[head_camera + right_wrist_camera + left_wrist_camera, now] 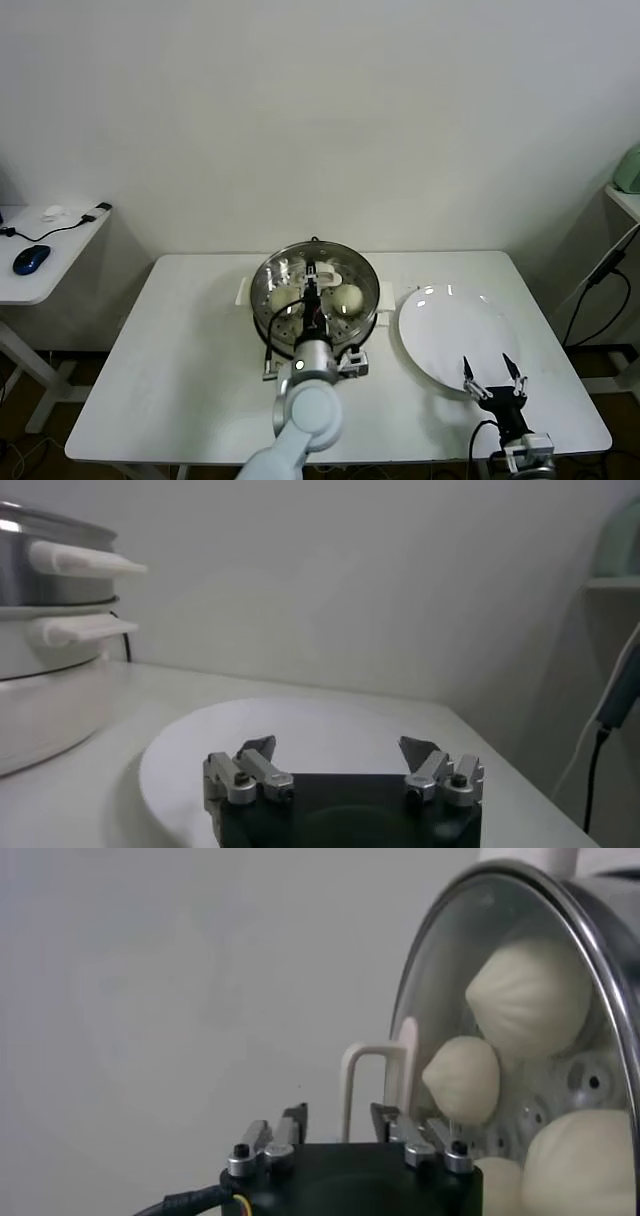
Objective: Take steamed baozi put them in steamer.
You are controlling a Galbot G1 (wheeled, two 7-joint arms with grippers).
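Stands at the centre of the head view on the white table (180, 350): the steamer (368, 300), steel pot on a white base, capped by the round glass lid (290, 268). Holds the steamed baozi under that glass; shows two of them plainly in the head view, one left of centre (285, 298) and one right of centre (346, 297). Shows four through the lid in the left wrist view: upper right (525, 993), middle (462, 1080), lower right (585, 1158) and bottom edge (495, 1183). Reaches up from the bottom centre of the head view, over the lid: the left gripper (312, 275) (338, 1116), fingers apart, straddling the lid's white handle (325, 272) (372, 1063); one finger clear of the handle, the other just beside it, contact impossible to tell. Waits at the lower right of the head view: the right gripper (493, 372) (340, 755), fingers spread wide, holding nothing, hanging over the near rim of the flat white plate (450, 320) (300, 725). Lies bare just right of the steamer, that plate. Appears at the left edge of the right wrist view: the steamer's side (40, 630) with its white handles.
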